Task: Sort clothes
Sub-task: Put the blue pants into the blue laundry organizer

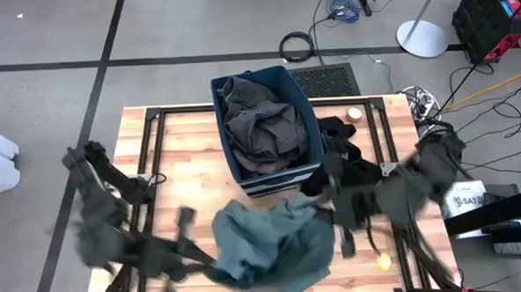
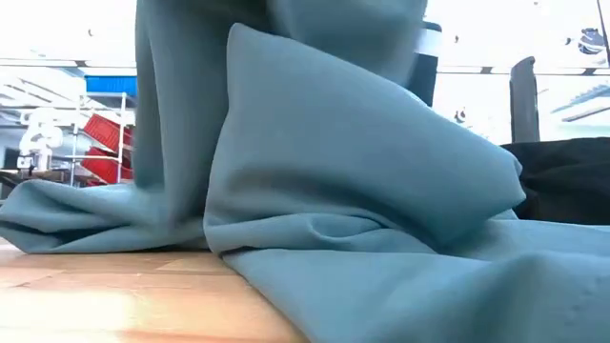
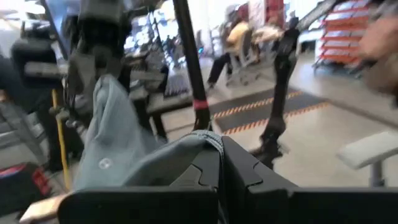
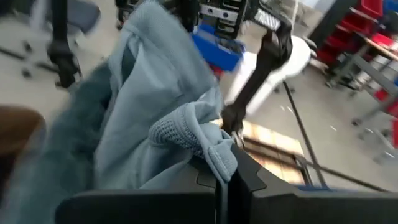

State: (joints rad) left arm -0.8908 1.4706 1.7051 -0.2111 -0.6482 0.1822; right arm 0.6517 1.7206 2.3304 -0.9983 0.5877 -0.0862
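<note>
Both grippers pinch the grey-green garment [image 1: 274, 244] at lower centre of the bench [image 1: 182, 176], left gripper [image 3: 219, 180] and right gripper [image 4: 224, 177] clamped on its folds, while 1 dark grey garment [image 1: 259, 120] fills the bin [image 1: 304, 100] and a black one [image 1: 340, 147] waits beside it.

Overhead scene evenly lit, soft, no hard shadows on tabletop [image 1: 181, 136]; floor pale grey, flat. Both arms smeared by motion blur from above, outlines ghosted. Low camera blown out at rear: windows and ceiling glared white, grey-green garment [image 2: 353, 171] close to lens, soft-focus, filling frame; warm sheen on wood at lower left. Left wrist camera streaked, background room blurred, bright patches overexposed. Right wrist camera also blurred at edges, fabric weave sharp only near claw [image 4: 224, 177].
</note>
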